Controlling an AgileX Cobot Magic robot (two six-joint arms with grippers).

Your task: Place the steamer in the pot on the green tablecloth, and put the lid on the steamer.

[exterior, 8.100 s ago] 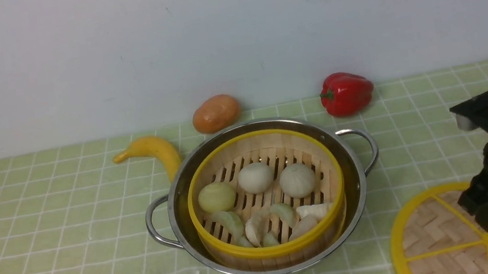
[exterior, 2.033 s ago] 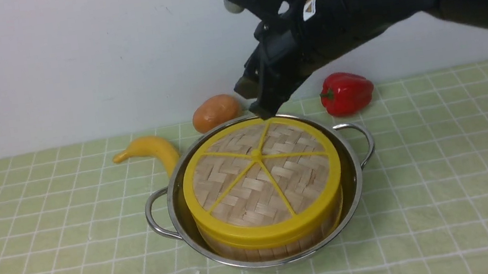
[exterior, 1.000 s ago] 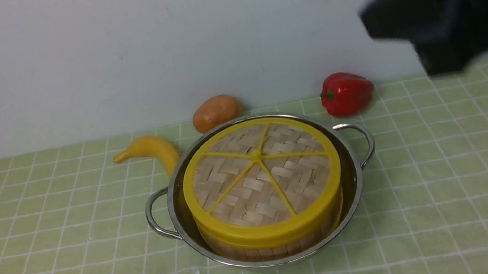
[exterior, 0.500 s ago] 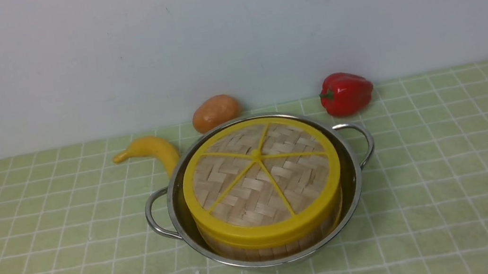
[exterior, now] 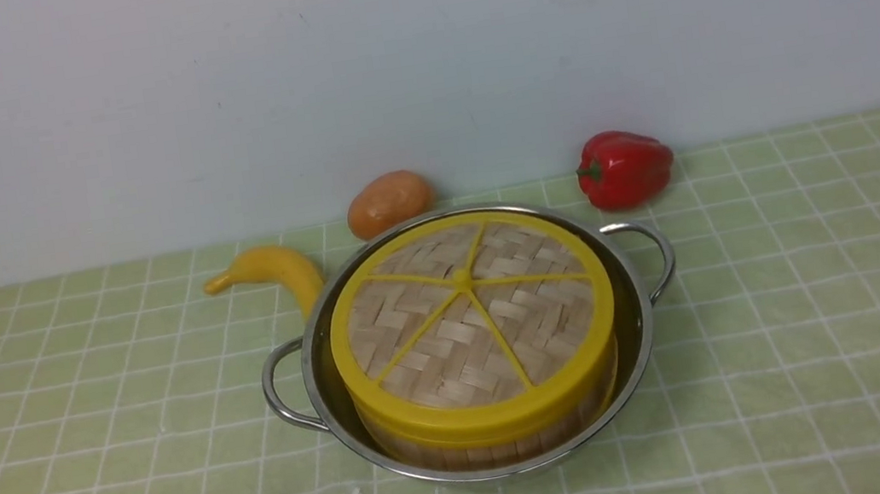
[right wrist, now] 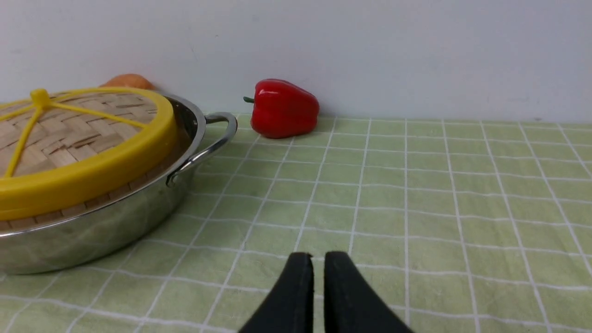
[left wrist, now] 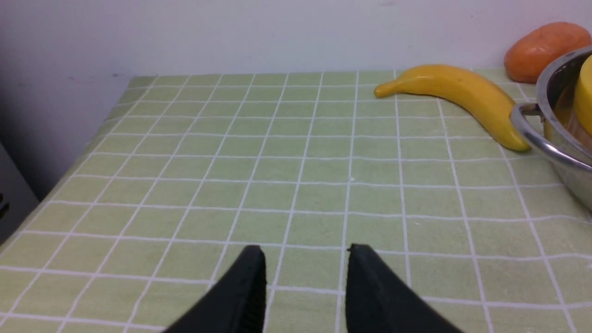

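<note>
The steel pot point(exterior: 635, 314) stands mid-table on the green tablecloth point(exterior: 803, 316). The steamer point(exterior: 485, 446) sits inside it, only its bamboo wall showing. The woven lid point(exterior: 472, 320) lies flat on the steamer, covering it; it also shows in the right wrist view point(right wrist: 69, 134). Neither arm shows in the front view. My left gripper point(left wrist: 305, 252) is open and empty over bare cloth, left of the pot point(left wrist: 555, 129). My right gripper point(right wrist: 318, 255) is shut and empty over cloth, right of the pot point(right wrist: 115, 222).
A yellow banana point(exterior: 276, 274) lies against the pot's far left side. An orange fruit point(exterior: 389, 202) and a red bell pepper point(exterior: 625, 167) sit by the back wall. The cloth's left edge point(left wrist: 69, 171) drops off beside the left gripper.
The right arm set the lid on the steamer, let go, then pulled back to the right and out of the front view. The pot, steamer and lid have stayed still for the last second.
</note>
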